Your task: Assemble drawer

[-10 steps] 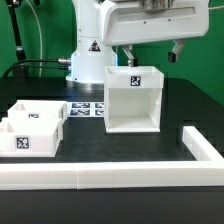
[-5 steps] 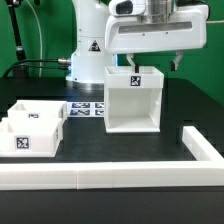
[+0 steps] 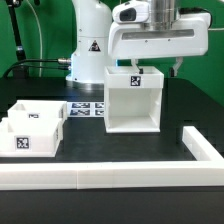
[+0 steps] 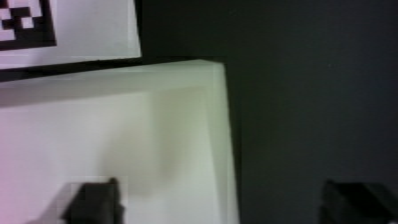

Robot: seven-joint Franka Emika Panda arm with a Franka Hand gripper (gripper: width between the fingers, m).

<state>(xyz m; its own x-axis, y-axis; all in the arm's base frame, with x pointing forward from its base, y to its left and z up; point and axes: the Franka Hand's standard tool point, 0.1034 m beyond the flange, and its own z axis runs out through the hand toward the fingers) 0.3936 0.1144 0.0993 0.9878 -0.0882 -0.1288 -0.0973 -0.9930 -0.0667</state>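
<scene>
Drawer parts: 1 tall housing [image 3: 132, 112] and 2 shallow trays, front tray [image 3: 40, 142] and back tray [image 3: 48, 112], 3 pieces total. Square tags [image 3: 135, 83] on those parts: 5 visible, 1 on the housing and 2 on each tray. Also 1 white border rail [image 3: 120, 177], 1 marker board [image 3: 88, 108], 1 robot arm [image 3: 93, 40], 1 gripper [image 3: 154, 66] with 2 fingers [image 3: 177, 66].

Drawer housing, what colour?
The housing is plain white, with a black-and-white square tag at its upper front. It shows best in the exterior view.
</scene>
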